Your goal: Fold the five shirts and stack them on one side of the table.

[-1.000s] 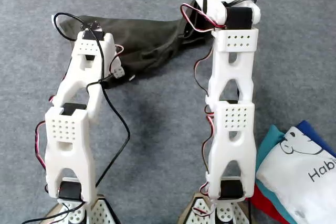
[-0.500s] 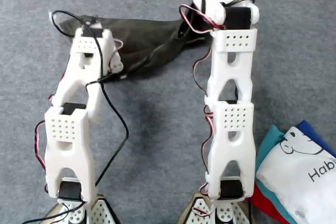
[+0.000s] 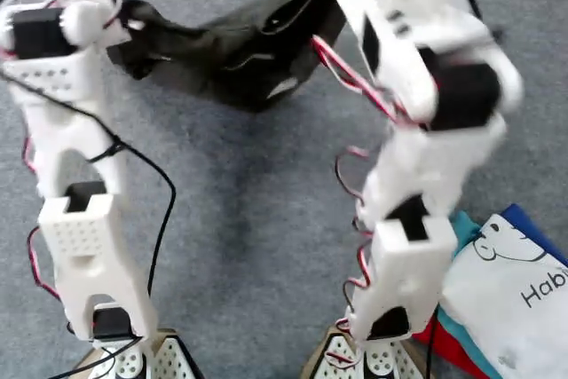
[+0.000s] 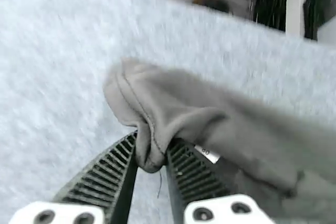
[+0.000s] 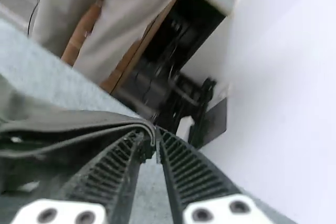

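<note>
A dark olive shirt [image 3: 240,46] hangs stretched between both arms above the far part of the grey table [image 3: 248,210]. My left gripper [image 4: 152,161] is shut on one bunched corner of the olive shirt [image 4: 220,124], at the far left in the high view. My right gripper [image 5: 151,148] is shut on a thin folded edge of the olive shirt [image 5: 68,124], lifted high near the far edge. A stack of folded shirts [image 3: 506,290], white on top of teal, blue and red, lies at the near right.
The two arm bases stand at the near edge, with black and red cables trailing along the arms. Beyond the far table edge are furniture and a person's trouser legs [image 5: 105,14]. Bare grey table lies between the arms.
Both arms have risen and swung apart, lifting the olive shirt off the table and stretching it between them. The left arm went left, the right arm came up toward the camera.
</note>
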